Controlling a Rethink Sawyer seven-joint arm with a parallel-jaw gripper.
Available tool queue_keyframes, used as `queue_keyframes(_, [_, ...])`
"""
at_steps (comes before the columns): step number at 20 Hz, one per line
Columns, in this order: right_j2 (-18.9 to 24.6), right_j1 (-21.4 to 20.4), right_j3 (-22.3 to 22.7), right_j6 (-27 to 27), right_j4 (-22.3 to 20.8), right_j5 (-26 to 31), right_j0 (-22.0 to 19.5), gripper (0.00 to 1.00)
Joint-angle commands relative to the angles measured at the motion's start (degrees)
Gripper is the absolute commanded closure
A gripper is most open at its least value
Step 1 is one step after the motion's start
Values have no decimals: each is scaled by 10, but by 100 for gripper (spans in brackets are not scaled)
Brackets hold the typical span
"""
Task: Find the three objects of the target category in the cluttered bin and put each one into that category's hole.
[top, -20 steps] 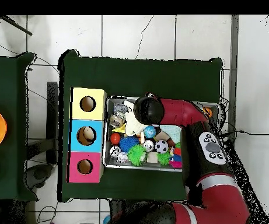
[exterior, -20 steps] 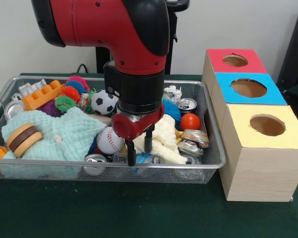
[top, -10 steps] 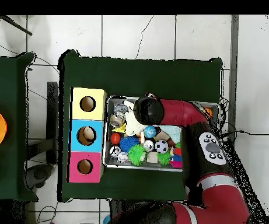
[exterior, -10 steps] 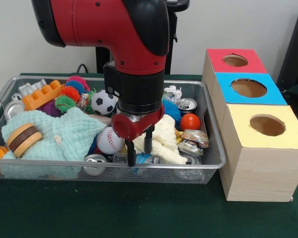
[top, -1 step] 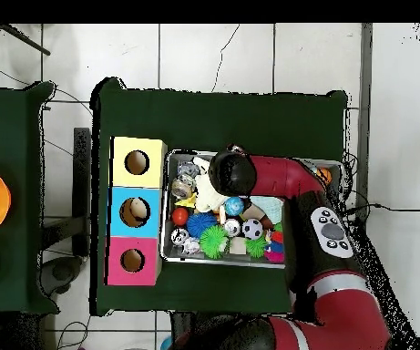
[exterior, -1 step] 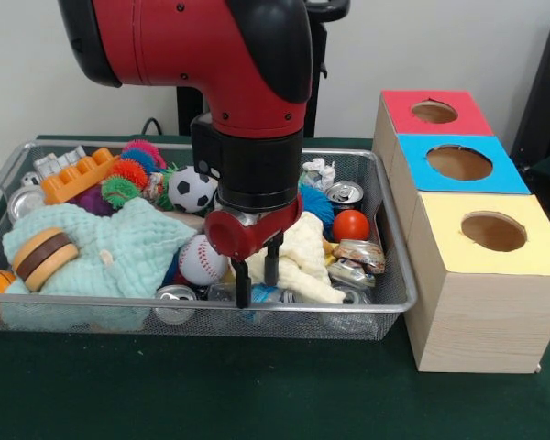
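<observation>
Arm points straight down, pincer (exterior, -1 step: 256,280) mostly open, empty, above the bin (exterior, -1 step: 385,302)

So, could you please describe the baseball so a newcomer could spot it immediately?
Look in the wire mesh bin, near its front rim. Beside the mint-green cloth, just left of the red gripper, lies the white baseball; red stitching distinguishes it from the black-patched soccer ball behind.

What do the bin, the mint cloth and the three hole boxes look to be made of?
Bin: silvery metal wire mesh, since the contents show through its walls. Mint cloth: soft waffle-textured fabric, rumpled in folds. Hole boxes: pale wood or wood-look board, with grain lines on the sides, and matte red, blue and yellow tops, painted or papered.
</observation>
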Motion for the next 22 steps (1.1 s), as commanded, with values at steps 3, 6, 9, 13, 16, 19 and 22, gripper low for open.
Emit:
queue_keyframes(3, [3,140,34,125,-37,-138,-15,100])
queue_keyframes(6, [6,141,35,117,-32,-135,-18,100])
queue_keyframes(9, [5,140,37,119,-30,-135,-18,100])
queue_keyframes(13, [1,128,41,123,-25,-123,-12,100])
queue_keyframes(16, [-6,115,42,124,-22,-104,-4,100])
queue_keyframes(19, [-11,115,44,133,-19,-105,-1,0])
queue_keyframes(22, [-13,113,49,140,-20,-120,0,0])
